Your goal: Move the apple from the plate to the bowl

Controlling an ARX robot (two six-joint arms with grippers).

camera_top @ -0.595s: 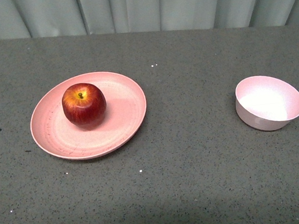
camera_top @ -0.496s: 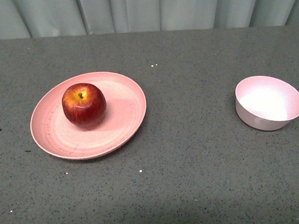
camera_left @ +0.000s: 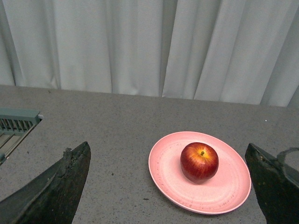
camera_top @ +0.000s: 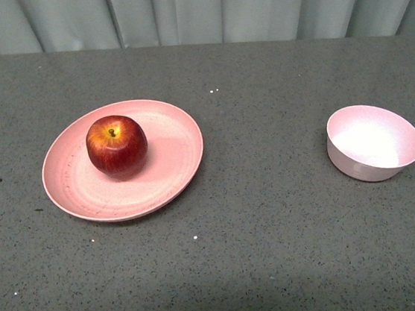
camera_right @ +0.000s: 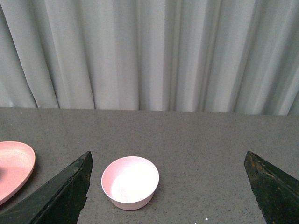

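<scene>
The dark-red apple (camera_top: 117,144) stands stem up on the wide pink plate (camera_top: 170,160) at the left of the grey table. The small pale-pink bowl (camera_top: 373,142) stands empty at the right. Neither arm shows in the front view. In the left wrist view the apple (camera_left: 199,161) on the plate (camera_left: 163,172) lies ahead between the wide-open dark fingers (camera_left: 60,186) of my left gripper (camera_left: 170,196), well short of it. In the right wrist view the bowl (camera_right: 130,182) lies ahead of my open right gripper (camera_right: 170,196), and the plate's edge (camera_right: 14,165) shows beside it.
Pale curtains (camera_top: 191,11) hang behind the table's far edge. A grey-green slatted fixture (camera_left: 16,123) sits at the table's side in the left wrist view. Grey speckled tabletop (camera_top: 272,193) lies between plate and bowl.
</scene>
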